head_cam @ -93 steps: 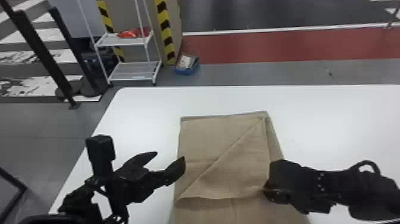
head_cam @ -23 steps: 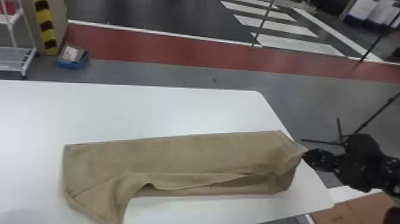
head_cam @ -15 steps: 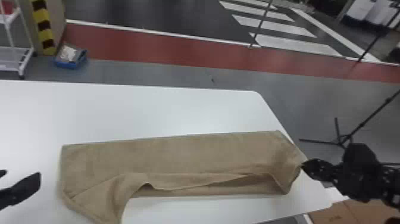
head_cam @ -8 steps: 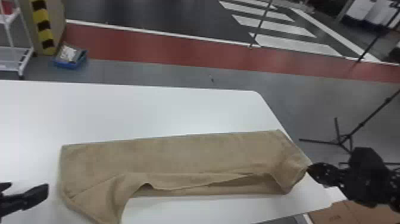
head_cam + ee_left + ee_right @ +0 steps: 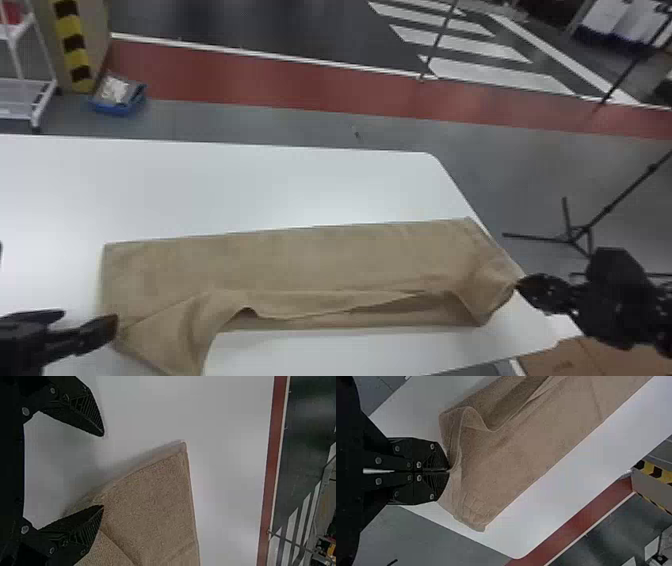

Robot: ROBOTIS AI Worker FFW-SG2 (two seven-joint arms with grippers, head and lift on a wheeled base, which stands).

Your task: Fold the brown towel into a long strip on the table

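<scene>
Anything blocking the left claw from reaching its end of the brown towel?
Nothing visible does. The left claw is open at the left end of the brown towel, one fingertip overlapping its edge in view, though whether it touches is unclear. The right claw is shut on the opposite end, out of the way.

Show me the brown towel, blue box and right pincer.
Brown towel (image 5: 300, 262), head view: its upper layer.
Blue box (image 5: 114, 108), head view: its near wall.
Right pincer (image 5: 448, 471), right wrist view: between its fingertips.

soft light leaves a pale glare on the table (image 5: 320, 200) and a faint shadow beside the towel (image 5: 154, 487).
</scene>
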